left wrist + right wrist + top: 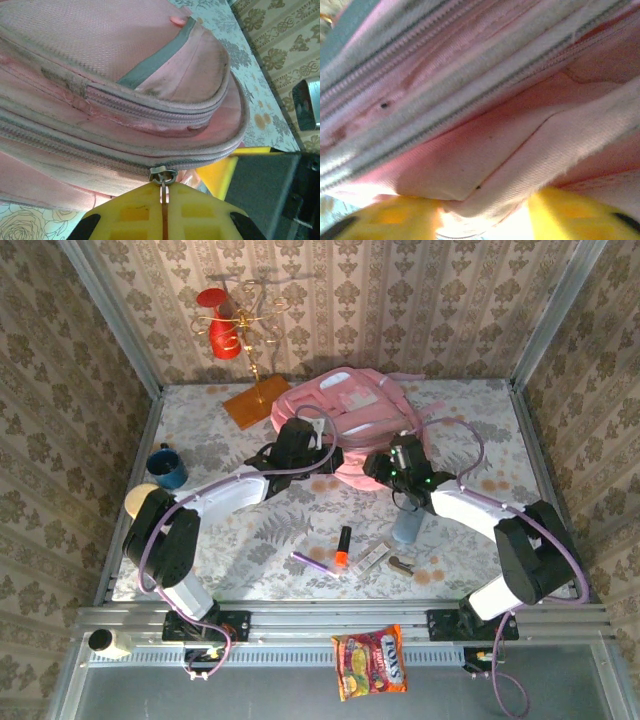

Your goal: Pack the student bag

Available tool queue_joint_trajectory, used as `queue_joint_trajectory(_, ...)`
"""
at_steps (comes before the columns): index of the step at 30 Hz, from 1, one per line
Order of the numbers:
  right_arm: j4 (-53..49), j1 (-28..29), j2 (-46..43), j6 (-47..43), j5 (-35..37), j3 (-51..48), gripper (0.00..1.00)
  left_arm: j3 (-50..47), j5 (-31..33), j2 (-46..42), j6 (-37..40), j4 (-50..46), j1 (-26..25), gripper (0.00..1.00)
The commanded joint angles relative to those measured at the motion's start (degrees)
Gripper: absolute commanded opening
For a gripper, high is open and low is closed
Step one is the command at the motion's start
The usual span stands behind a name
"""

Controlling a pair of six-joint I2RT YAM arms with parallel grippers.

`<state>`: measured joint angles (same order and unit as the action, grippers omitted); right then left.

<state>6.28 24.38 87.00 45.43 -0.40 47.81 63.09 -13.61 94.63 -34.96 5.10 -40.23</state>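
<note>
The student bag [340, 405], a big pink backpack, lies at the back middle of the table. My left gripper [303, 443] is at its near left edge. In the left wrist view the yellow fingers [135, 210] of that gripper [163, 187] are shut on the metal zipper pull [163, 192], which hangs from the slider [163, 174] on the grey zip. My right gripper [383, 464] is at the bag's near right edge. Its blurred view shows a fold of pink bag fabric [485, 165] between the yellow fingers [575, 215] of the right gripper [485, 222].
On the near table lie a purple pen [310, 561], an orange marker [343, 545], a white packet [372, 558] and a grey-blue pouch [407, 525]. A blue mug [167, 467] stands left, a stand with red cups [228, 335] at the back. A snack packet [372, 662] lies on the front ledge.
</note>
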Motion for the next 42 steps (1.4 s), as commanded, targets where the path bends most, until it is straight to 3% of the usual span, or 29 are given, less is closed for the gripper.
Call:
queue_joint_trajectory(1,4.5,-1.9,0.5,-0.5,6.3,-0.4,0.23,0.0,-0.1,-2.3,2.6,0.9,-0.5,0.00)
queue_joint_trajectory(4,4.2,-3.8,-1.6,-1.0,6.1,-1.9,0.02,-1.4,1.5,-3.9,5.0,-1.1,0.7,0.00)
queue_joint_trajectory(5,3.8,-4.5,-2.8,-1.3,6.2,-2.5,0.00,-1.9,1.8,-4.3,6.2,-1.7,1.7,0.00)
queue_joint_trajectory(14,7.0,-6.9,-9.0,1.5,1.1,-8.7,0.00,-3.5,-0.6,-0.4,11.8,-3.7,16.2,0.00)
queue_joint_trajectory(18,8.8,-5.8,-7.6,2.3,-0.8,-8.6,0.00,-2.4,-1.1,0.2,13.0,-4.4,18.2,0.01)
queue_joint_trajectory(22,10.6,-2.7,-4.0,2.3,-1.8,-7.3,0.00,-3.7,-2.2,-3.1,15.1,-2.9,16.9,0.45)
queue_joint_trajectory(25,11.6,-0.4,-2.0,1.9,-2.3,-5.8,0.00,-5.0,1.7,-7.7,21.8,-2.7,14.5,0.60)
queue_joint_trajectory(28,12.6,1.4,-0.8,1.6,-3.3,-5.0,0.00,-4.6,4.0,-9.7,33.0,-2.4,8.3,0.77)
queue_joint_trajectory(36,13.4,2.8,-2.3,1.9,-3.2,-6.3,0.01,3.8,-2.7,-1.6,58.9,-15.2,1.5,0.85)
queue_joint_trajectory(42,13.2,3.0,-2.4,1.9,-3.5,-6.2,0.01,9.1,-3.3,4.0,67.2,-18.2,0.0,0.86)
